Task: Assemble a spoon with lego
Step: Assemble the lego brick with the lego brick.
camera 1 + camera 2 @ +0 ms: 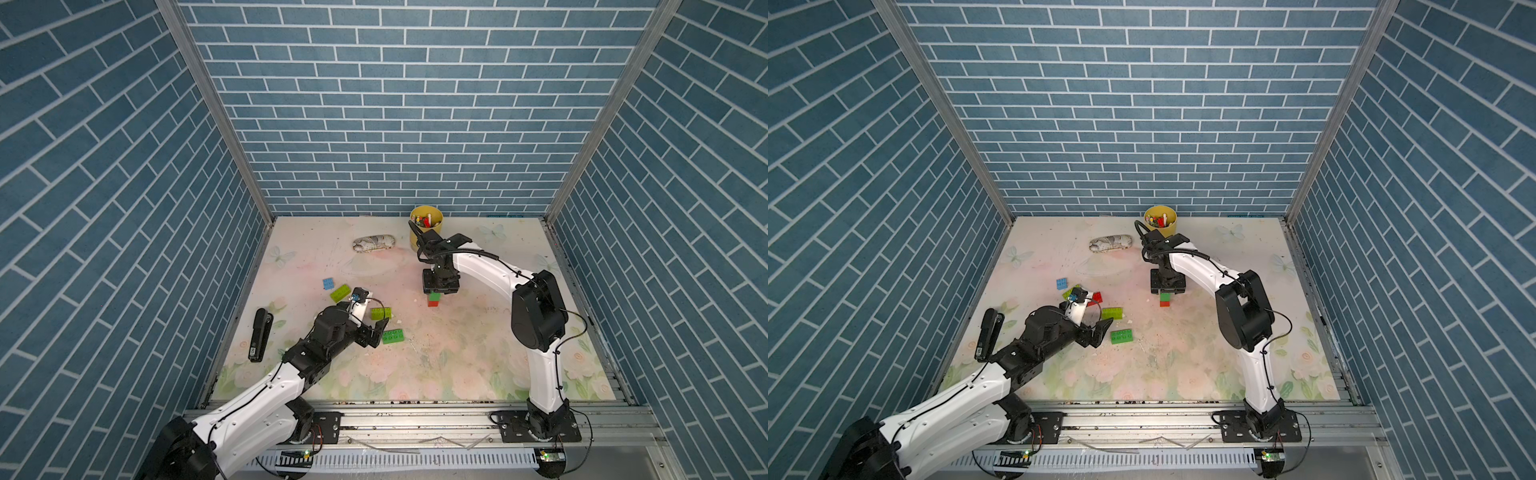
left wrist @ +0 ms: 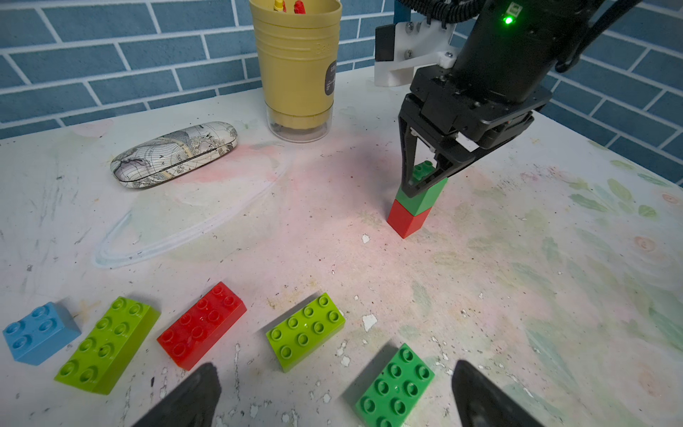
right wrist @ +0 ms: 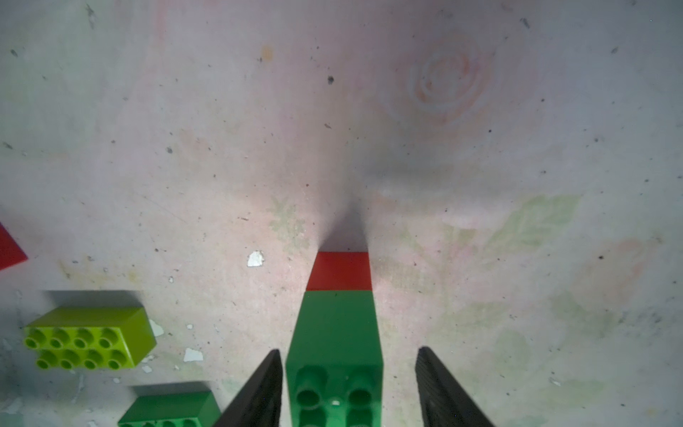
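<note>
Our right pincer [image 3: 349, 349] is spread around the green brick [image 3: 334, 332], one finger very near it and the other clear, so it pinches nothing. That brick sits on a red brick [image 3: 340, 271]. This little stem [image 1: 434, 299] stands alone on the table [image 1: 457, 353], apart from the loose bricks [image 2: 201, 325].

Our biggest worry is that a finger rubs the green brick going up and tips the stem. Next, the two may not be pushed tight and could come apart. Smallest, our left pincer [image 2: 334, 366], spread wide by the long green brick [image 2: 393, 388], could just shove it.
</note>
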